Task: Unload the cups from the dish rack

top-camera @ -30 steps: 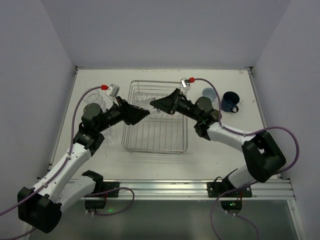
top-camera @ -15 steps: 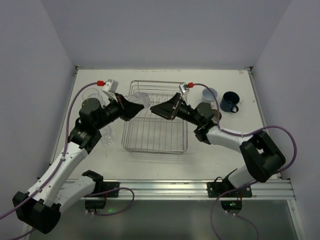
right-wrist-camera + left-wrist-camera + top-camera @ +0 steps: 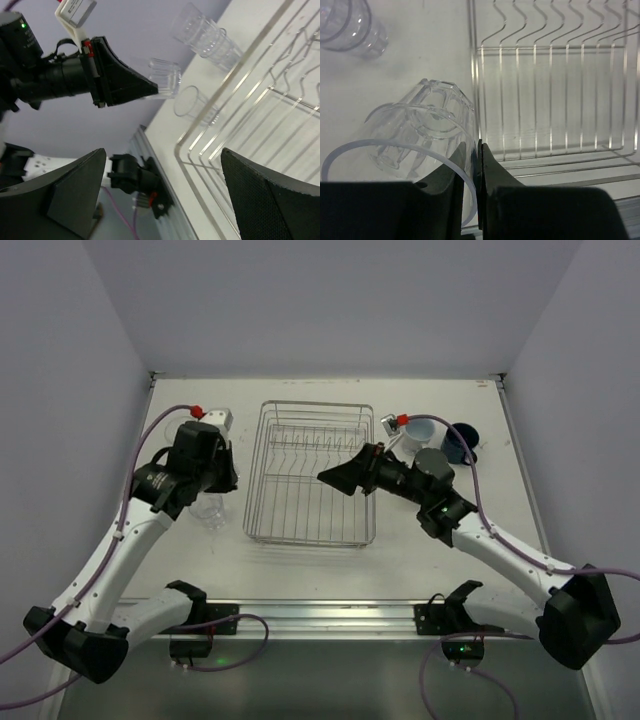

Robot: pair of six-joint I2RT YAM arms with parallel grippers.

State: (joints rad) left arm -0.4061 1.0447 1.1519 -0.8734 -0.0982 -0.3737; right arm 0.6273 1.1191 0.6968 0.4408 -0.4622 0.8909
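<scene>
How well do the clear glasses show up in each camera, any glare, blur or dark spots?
Top external: even light, clear tumblers nearly vanish against the white table. Left wrist: held tumbler sharp, left gripper a dark silhouette. Right wrist: right gripper's fingers dark and slightly soft, far tumblers slightly blurred.

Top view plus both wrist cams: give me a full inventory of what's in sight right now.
silver wire dish rack: one, silver, table centre; no cups seen inside.
held clear ribbed tumbler: one, clear, in the left gripper, left of the rack.
loose clear ribbed tumblers: at least two, clear, on the table left of the rack.
pale blue-grey cup: one, right of the rack's far corner.
dark blue mug: one, right of that cup.
white table: one.
left gripper: black, shut on the tumbler's rim.
right gripper: black, open, over the rack.
</scene>
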